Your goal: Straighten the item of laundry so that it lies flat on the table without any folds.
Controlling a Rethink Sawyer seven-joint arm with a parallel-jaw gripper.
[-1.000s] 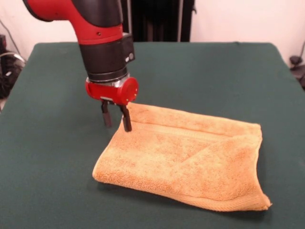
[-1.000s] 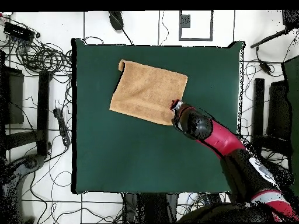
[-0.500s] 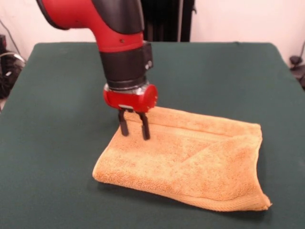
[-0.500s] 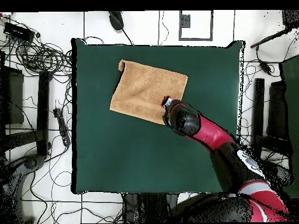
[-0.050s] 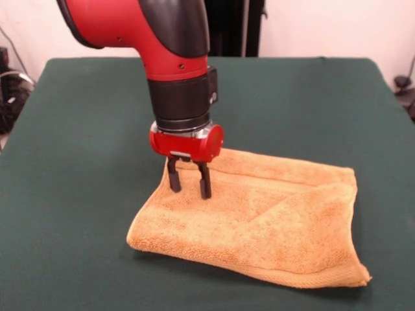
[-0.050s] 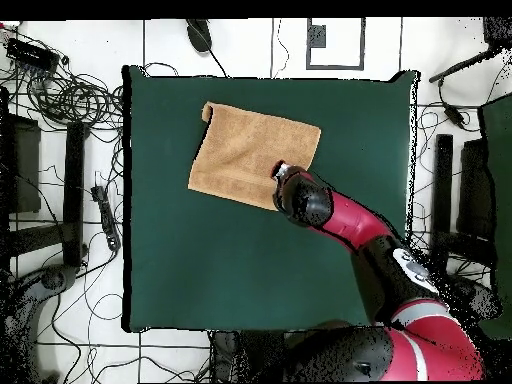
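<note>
The orange-tan item of laundry (image 5: 272,220) lies on the green table (image 5: 71,129), right of the middle in the front view. It is doubled over on itself, with a diagonal crease across its top layer and a thick rounded fold along its near left edge. My gripper (image 5: 190,190) is open, its two black fingers pointing down with the tips at the towel's surface near its far left corner. Nothing is held between them. In the overhead view the towel (image 6: 245,150) sits in the table's (image 6: 200,270) upper half, and the arm's wrist (image 6: 292,192) covers its lower right corner.
The towel's near right corner (image 5: 360,278) lies close to the table's front edge. Cables (image 6: 70,95) and dark stands (image 6: 445,180) crowd the floor around the table. A black post (image 5: 227,26) stands behind the far edge.
The gripper has moved from beside the towel's far left corner to over the towel and come lower. It stayed open. The towel has not shifted.
</note>
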